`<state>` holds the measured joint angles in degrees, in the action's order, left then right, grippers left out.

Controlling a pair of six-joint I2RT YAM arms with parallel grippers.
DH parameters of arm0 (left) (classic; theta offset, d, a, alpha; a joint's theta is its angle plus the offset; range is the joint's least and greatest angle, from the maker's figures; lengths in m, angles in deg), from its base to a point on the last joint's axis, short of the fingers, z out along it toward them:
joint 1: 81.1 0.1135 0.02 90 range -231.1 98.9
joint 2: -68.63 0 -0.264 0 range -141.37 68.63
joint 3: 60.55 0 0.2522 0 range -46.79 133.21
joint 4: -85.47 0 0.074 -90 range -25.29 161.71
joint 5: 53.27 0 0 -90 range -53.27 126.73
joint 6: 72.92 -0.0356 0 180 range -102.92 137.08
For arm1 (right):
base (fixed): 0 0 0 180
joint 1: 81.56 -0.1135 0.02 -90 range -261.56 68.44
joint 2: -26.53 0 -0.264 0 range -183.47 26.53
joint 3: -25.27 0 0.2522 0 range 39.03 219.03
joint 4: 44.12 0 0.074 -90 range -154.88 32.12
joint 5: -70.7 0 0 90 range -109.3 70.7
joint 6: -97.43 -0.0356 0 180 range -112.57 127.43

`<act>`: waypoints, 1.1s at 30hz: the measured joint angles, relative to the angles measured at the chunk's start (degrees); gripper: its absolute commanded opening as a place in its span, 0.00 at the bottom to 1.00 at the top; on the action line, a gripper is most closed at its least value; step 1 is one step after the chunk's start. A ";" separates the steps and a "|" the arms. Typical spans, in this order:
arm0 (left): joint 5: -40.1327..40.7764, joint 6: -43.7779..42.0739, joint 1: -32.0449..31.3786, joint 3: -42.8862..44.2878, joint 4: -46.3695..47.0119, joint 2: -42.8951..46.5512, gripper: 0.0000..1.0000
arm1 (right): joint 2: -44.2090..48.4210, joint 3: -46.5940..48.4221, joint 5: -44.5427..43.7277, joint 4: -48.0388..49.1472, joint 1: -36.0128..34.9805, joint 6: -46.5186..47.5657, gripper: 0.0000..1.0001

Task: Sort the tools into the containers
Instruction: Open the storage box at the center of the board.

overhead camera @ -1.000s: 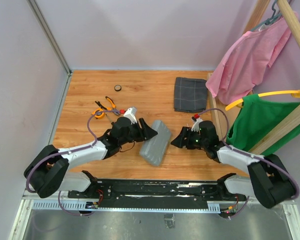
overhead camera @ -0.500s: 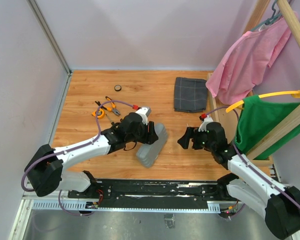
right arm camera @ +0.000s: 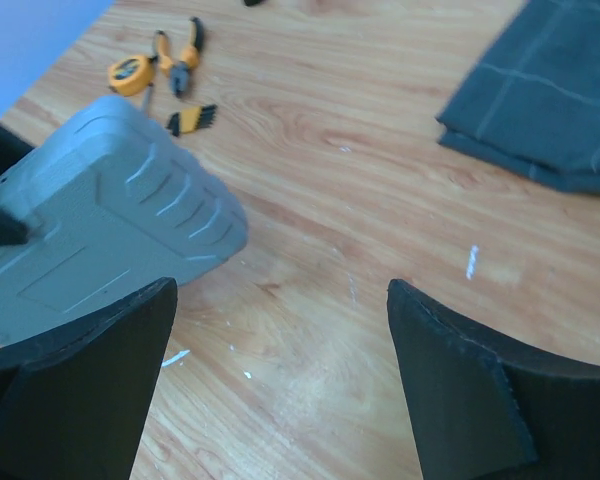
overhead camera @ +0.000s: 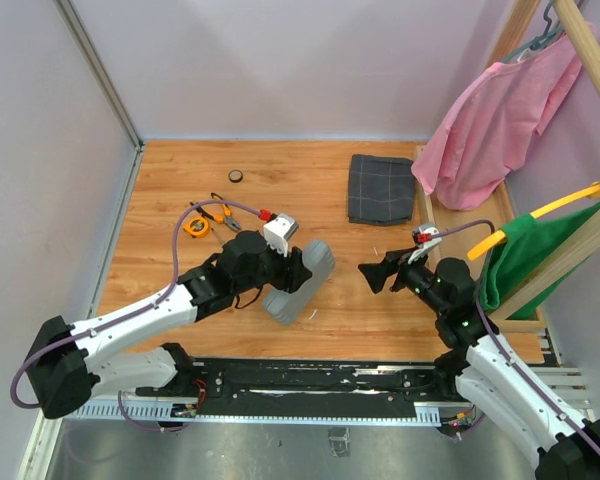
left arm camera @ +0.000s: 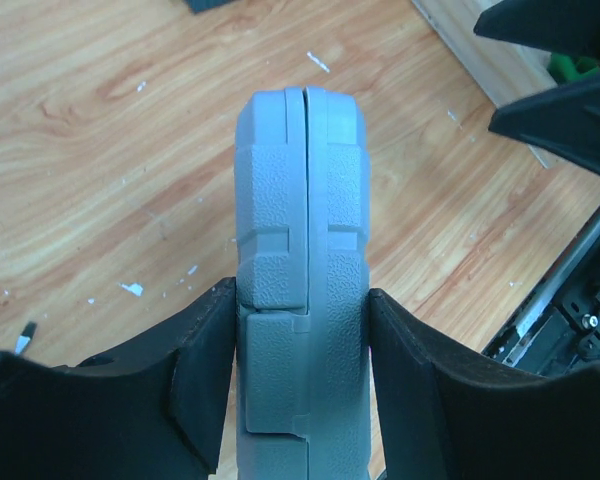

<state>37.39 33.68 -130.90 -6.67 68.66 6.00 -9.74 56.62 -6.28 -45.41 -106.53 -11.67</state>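
The grey tool case [overhead camera: 310, 272] is closed and stands up on its edge, held off the wooden table. My left gripper [overhead camera: 292, 272] is shut on the grey tool case, one finger on each flat side; in the left wrist view the case [left arm camera: 300, 200] fills the gap in the gripper [left arm camera: 302, 305]. My right gripper [overhead camera: 373, 276] is open and empty, to the right of the case and apart from it [right arm camera: 280, 300]. An orange tape measure [overhead camera: 195, 226], orange-handled pliers [overhead camera: 223, 210] and a small yellow-and-black tool [right arm camera: 192, 118] lie at the left.
A dark grey checked folded cloth [overhead camera: 382, 188] lies at the back right. A small dark round thing [overhead camera: 237, 176] sits near the back edge. A wooden rack with pink [overhead camera: 490, 110] and green [overhead camera: 540, 250] garments stands along the right side.
The case lay flat between both grippers; my left gripper has taken it, turned it up on its edge and raised it. My right arm has risen and drawn back from the case.
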 measured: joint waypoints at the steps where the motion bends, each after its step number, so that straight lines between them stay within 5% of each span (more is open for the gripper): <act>1: -0.04 -0.37 -0.11 0.04 0.31 0.59 0.00 | 0.63 -0.61 1.53 1.68 0.00 0.85 0.87; 8: -3.32 -5.14 -0.20 1.16 -1.05 1.36 0.00 | 1.07 -1.73 10.60 11.30 0.00 2.58 0.88; 21: -17.75 -27.78 -0.24 -0.70 -5.62 9.94 0.00 | -2.69 -2.36 25.44 18.34 -1.07 13.42 0.88; 33: -23.50 -39.12 -0.24 -0.70 -12.39 8.33 0.00 | -9.01 4.20 32.50 9.62 -18.21 41.86 0.90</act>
<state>13.90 -5.44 -131.15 -7.37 56.26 14.32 -18.74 60.81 26.22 -35.80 -124.74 30.19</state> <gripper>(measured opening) 0.546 0.902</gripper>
